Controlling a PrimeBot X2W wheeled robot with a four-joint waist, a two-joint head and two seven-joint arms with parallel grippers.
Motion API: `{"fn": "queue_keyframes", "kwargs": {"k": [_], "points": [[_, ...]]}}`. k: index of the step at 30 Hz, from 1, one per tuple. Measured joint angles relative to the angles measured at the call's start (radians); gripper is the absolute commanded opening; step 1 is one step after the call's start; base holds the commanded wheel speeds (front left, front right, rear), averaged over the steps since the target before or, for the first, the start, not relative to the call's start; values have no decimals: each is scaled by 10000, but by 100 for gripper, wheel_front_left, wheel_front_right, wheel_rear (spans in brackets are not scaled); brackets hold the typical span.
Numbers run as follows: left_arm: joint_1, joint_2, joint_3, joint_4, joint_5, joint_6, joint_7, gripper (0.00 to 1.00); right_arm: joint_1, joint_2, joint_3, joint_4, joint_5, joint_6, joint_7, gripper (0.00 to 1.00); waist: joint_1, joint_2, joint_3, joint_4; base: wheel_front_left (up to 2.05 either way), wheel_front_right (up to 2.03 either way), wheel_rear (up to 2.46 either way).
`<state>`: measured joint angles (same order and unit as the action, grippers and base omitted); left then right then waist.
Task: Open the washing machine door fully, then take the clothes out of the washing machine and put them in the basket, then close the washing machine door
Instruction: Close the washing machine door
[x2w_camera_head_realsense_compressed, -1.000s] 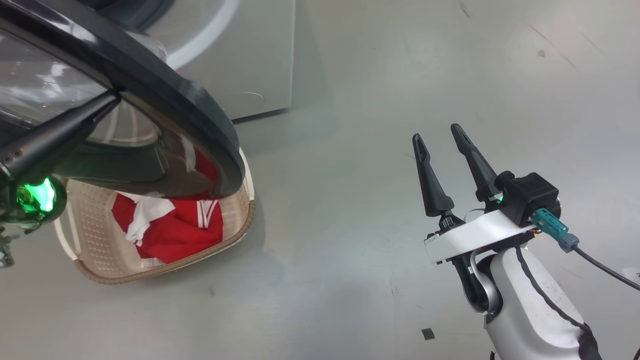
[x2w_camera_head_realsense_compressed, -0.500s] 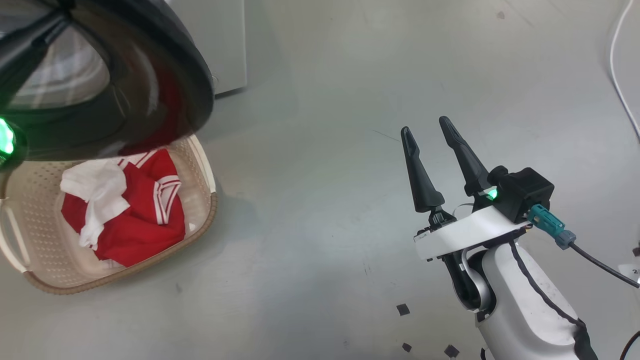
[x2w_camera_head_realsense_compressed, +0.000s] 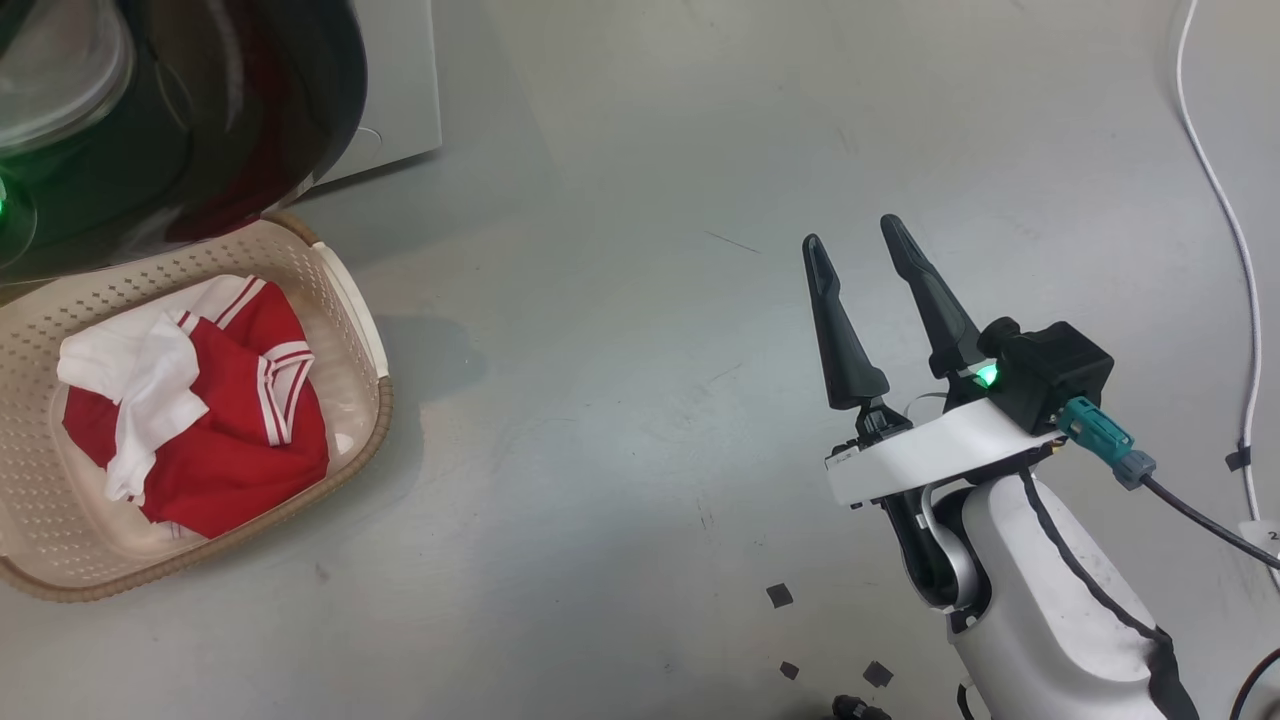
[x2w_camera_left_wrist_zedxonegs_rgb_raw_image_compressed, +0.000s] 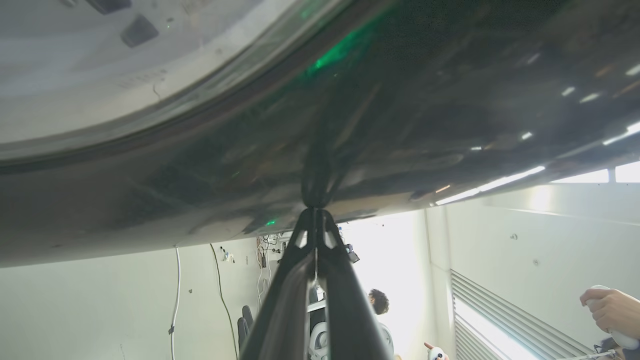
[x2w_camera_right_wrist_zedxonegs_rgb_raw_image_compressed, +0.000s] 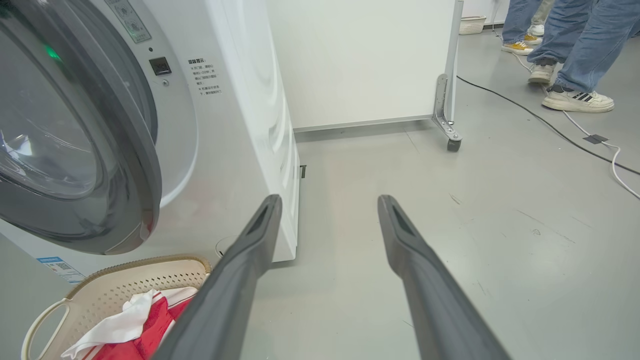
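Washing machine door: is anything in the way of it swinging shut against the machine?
Nothing visible does. The gap that shows between the door and the washing machine is bare; the basket with the clothes sits lower, beneath the door's edge. The drum mouth itself is hidden.

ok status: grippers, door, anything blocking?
Left gripper shut, tips on washing machine door; door not yet closed. Right gripper open, empty. Clothes in basket. Basket rim under door edge, nothing seen blocking.

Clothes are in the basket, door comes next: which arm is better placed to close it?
Left: the shut left gripper touches the washing machine door; the open right gripper stands apart.
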<state>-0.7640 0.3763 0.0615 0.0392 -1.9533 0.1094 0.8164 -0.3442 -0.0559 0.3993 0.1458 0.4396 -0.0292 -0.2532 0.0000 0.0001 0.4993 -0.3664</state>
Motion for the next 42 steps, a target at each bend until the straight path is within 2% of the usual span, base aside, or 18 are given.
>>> {"fn": "queue_keyframes", "kwargs": {"k": [11, 19, 28, 30, 32, 33, 34, 35, 42], "points": [[-396, -347, -186, 378, 0, -40, -6, 0, -24, 2, -230, -4, -63, -104, 0, 100, 0, 0, 19, 380, 0, 0, 0], [-280, -512, -12, 453, -4, -675, -6, 0, -66, 4, -424, 111, -351, -104, 0, 100, 0, 0, -67, 967, 0, 0, 0], [1034, -1030, 571, 497, -163, -1789, -182, 0, -132, -4, -719, 326, -769, -88, 0, 100, 0, 0, -271, 1810, 0, 0, 0], [1382, -1122, 648, 508, -163, -1962, -228, 10, -133, -6, -765, 385, -825, -79, 0, 100, 0, 0, -337, 2007, 0, 0, 0], [1737, -1174, 688, 510, -161, -2046, -286, 49, -133, -8, -796, 443, -882, -71, 0, 100, 0, 0, -409, 2201, 0, 0, 0], [1916, -1218, 736, 508, -161, -2077, -313, 65, -133, -12, -815, 464, -911, -67, 0, 100, 0, 0, -447, 2300, 0, 0, 0], [2085, -1302, 796, 508, -161, -2117, -351, 76, -133, -13, -838, 491, -924, -50, 0, 100, 0, 0, -485, 2395, 0, 0, 0], [2262, -1388, 848, 502, -161, -2165, -389, 100, -133, -13, -855, 520, -940, -33, 0, 100, 0, 0, -524, 2486, 0, 0, 0], [3490, -1885, 1175, 453, -44, -2293, -629, 100, -105, -48, -1018, 721, -1164, 19, 0, 100, 0, 0, -897, 3031, 0, 0, 0]]}}
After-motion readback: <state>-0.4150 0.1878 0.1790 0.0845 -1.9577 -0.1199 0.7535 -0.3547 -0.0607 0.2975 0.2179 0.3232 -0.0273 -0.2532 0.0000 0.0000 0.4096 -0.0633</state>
